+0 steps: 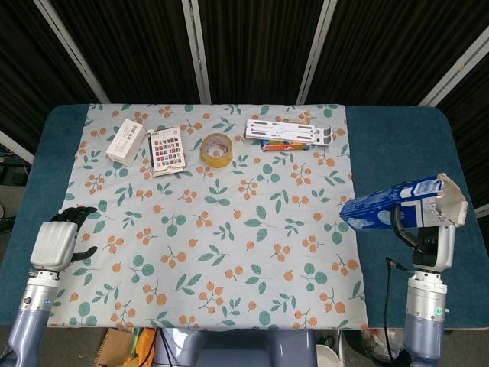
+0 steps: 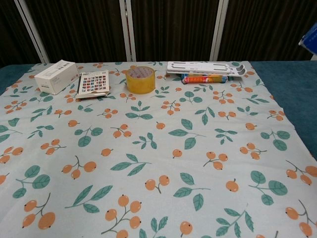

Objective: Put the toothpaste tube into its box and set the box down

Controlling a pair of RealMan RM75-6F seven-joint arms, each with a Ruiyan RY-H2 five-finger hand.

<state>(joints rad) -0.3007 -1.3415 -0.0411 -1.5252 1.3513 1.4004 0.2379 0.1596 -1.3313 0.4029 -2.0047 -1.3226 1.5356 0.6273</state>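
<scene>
- Blue box (image 1: 390, 205) is clamped in the right hand (image 1: 429, 229), open flap end outward.
- Left hand (image 1: 57, 238) holds nothing, fingers mostly open.
- Lower box level onto the cloth (image 1: 229, 229) before releasing.

Table (image 1: 397, 130): covered in dark blue fabric, seen at the left and right sides of the head view. Cloth (image 1: 221, 222): pale, printed with orange berries and green leaves, spread over the middle. Ranged along the cloth's upper edge, left to right: white carton (image 1: 126, 141), upper left; colour-swatch card (image 1: 167, 150), just beside it; roll of yellow tape (image 1: 217, 149), upper centre; white folding stand (image 1: 289, 131), with a colourful tube (image 1: 286, 144) touching its near side.
</scene>
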